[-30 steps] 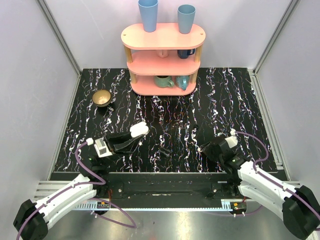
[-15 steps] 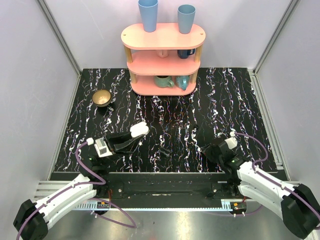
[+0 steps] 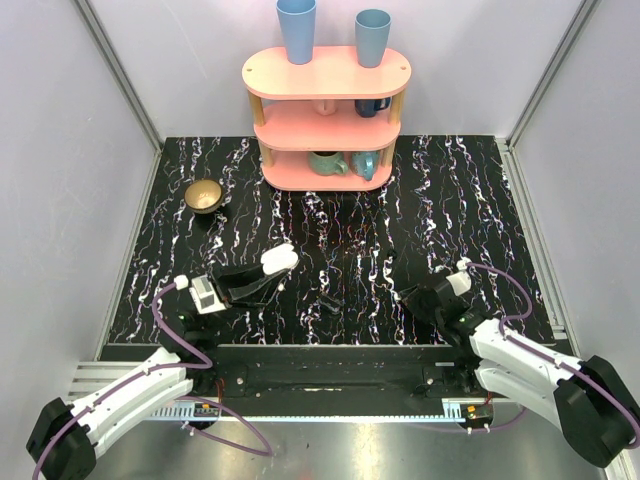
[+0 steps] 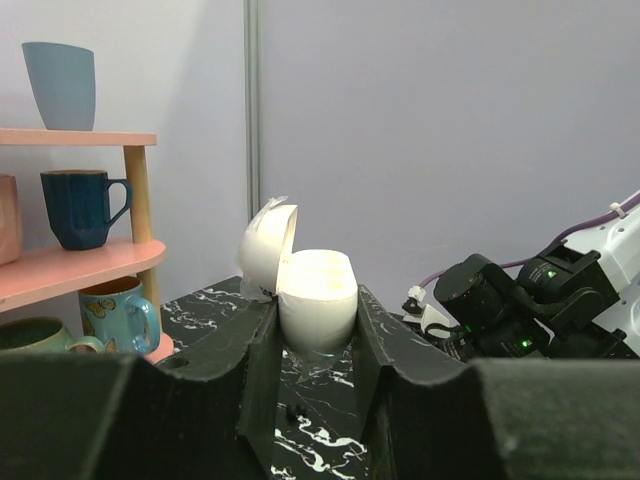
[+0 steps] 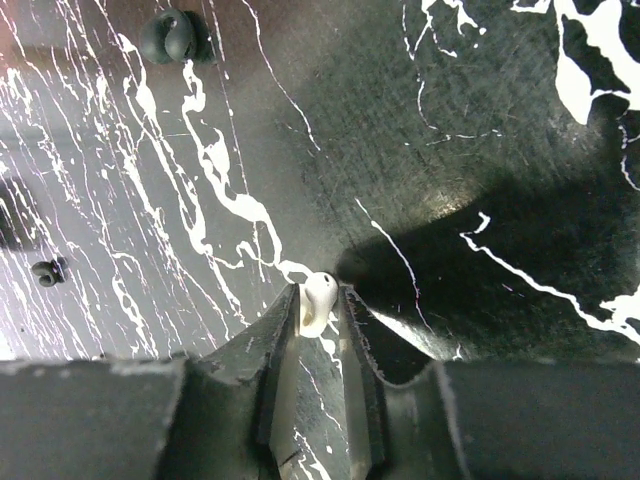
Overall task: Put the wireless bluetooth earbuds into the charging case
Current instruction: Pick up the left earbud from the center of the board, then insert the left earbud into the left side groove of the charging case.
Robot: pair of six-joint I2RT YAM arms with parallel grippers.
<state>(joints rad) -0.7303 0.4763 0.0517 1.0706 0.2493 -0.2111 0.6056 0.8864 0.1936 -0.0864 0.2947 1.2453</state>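
Note:
My left gripper [image 3: 262,276] is shut on the white oval charging case [image 3: 279,260], lid hinged open; in the left wrist view the case [image 4: 316,300] stands between the two black fingers just above the marble. My right gripper [image 3: 412,296] is low over the table at the right. In the right wrist view its tips [image 5: 320,300] are shut on one small white earbud [image 5: 318,298], close to the marble. The second earbud does not show in any view.
A pink three-tier shelf [image 3: 326,115] with cups and mugs stands at the back. A small brown bowl [image 3: 204,195] sits at the left. Small dark rubber bits [image 5: 168,35] lie on the marble near the right gripper. The right arm [image 4: 520,310] shows beyond the case.
My right gripper has shifted slightly toward the left and farther from the front edge. The left gripper and the case have not moved.

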